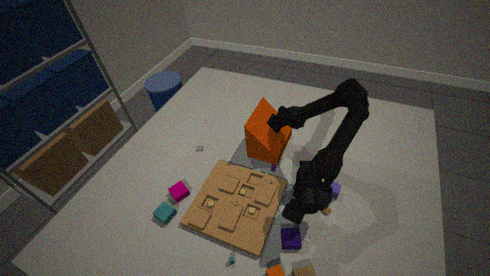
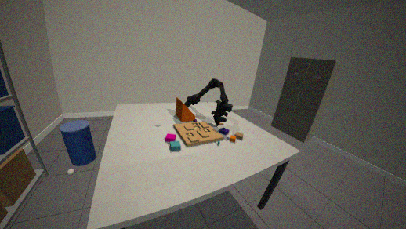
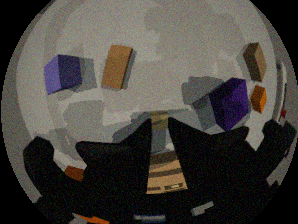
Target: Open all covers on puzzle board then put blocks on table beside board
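The wooden puzzle board [image 1: 257, 243] [image 2: 192, 143] lies flat on the table. Its raised covers, such as one cover [image 1: 231, 216] near the middle, stand beside several square openings. Small pale shapes show in some openings; I cannot tell whether they are blocks or well floors. My gripper [image 1: 293, 219] [image 2: 218, 124] [image 3: 159, 121] is above the table just off the board's right edge in the top view. It is shut on a small olive-tan block, which shows between the fingertips in the wrist view. A magenta block [image 1: 179, 191] [image 2: 170, 137] and a teal block [image 1: 165, 213] [image 2: 175, 146] lie left of the board.
An orange wedge [image 1: 260, 134] [image 2: 183, 111] stands behind the board. A dark purple block [image 1: 290, 238] [image 3: 230, 105], a lavender block [image 3: 62, 73], a flat tan block [image 1: 325, 211] [image 3: 117, 67], an orange block [image 1: 275, 270] [image 3: 258, 99] and a brown block [image 3: 255, 61] lie around the gripper's side.
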You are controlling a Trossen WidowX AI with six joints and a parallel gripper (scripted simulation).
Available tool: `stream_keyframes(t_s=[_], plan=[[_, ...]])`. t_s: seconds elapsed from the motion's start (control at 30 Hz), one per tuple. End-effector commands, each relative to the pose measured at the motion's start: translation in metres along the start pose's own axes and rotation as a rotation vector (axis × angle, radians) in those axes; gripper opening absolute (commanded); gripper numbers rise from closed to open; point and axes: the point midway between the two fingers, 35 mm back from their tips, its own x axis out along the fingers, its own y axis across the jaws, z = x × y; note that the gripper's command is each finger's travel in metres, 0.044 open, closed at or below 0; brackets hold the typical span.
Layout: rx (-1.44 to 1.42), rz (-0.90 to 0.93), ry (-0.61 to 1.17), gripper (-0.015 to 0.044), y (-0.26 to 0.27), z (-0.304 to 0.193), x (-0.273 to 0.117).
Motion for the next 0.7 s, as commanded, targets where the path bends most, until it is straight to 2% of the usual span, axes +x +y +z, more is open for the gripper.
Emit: stream_keyframes(t_s=[0.0,0.17,0.6,0.67], plan=[[0.006,0.002,0.005,0.0080,0.0020,-0.0015,0.0067],[0.006,0.002,0.003,0.0080,0.0032,-0.0013,0.0120],[0.000,0.002,-0.002,0.0421,0.0020,0.0003,0.0083],[0.001,0.002,-0.001,0.0440,0.0014,0.0001,0.0043]])
